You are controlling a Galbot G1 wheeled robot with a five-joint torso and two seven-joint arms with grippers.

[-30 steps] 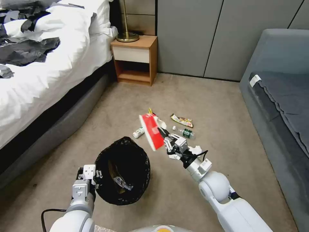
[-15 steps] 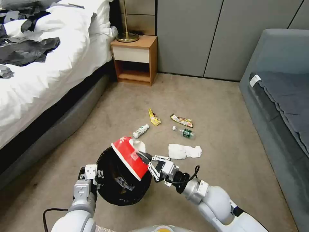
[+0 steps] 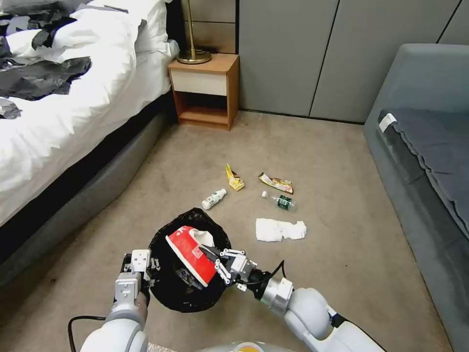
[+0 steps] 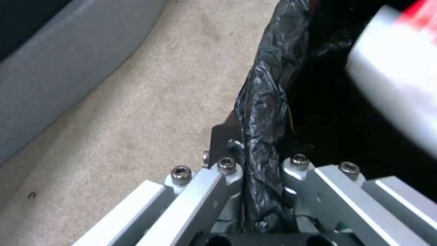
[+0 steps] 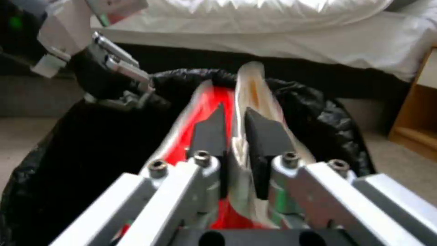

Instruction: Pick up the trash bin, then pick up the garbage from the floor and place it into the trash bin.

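Observation:
The trash bin [image 3: 168, 288], lined with a black bag, sits low in front of me. My left gripper [image 3: 146, 266] is shut on its near-left rim; the left wrist view shows that gripper [image 4: 255, 164] pinching the bag's folded edge [image 4: 268, 89]. My right gripper [image 3: 215, 261] is shut on a flattened red-and-white carton [image 3: 188, 252], held tilted over the bin's mouth. In the right wrist view its black fingers [image 5: 266, 133] clamp the carton [image 5: 252, 85] above the bag. More garbage lies on the carpet: a white tissue [image 3: 280, 229], two small bottles [image 3: 279, 200] [image 3: 213, 199], a yellow wrapper [image 3: 235, 178] and a brown wrapper [image 3: 276, 183].
A bed [image 3: 58, 122] with white bedding runs along the left. A wooden nightstand [image 3: 204, 90] with a lamp stands at the back by the grey wall panels. A grey sofa [image 3: 430, 161] lines the right side. Open carpet lies between them.
My right gripper has carried the carton from above the floor litter toward me and left, then lowered it over the bin's mouth. The left gripper keeps its hold on the rim.

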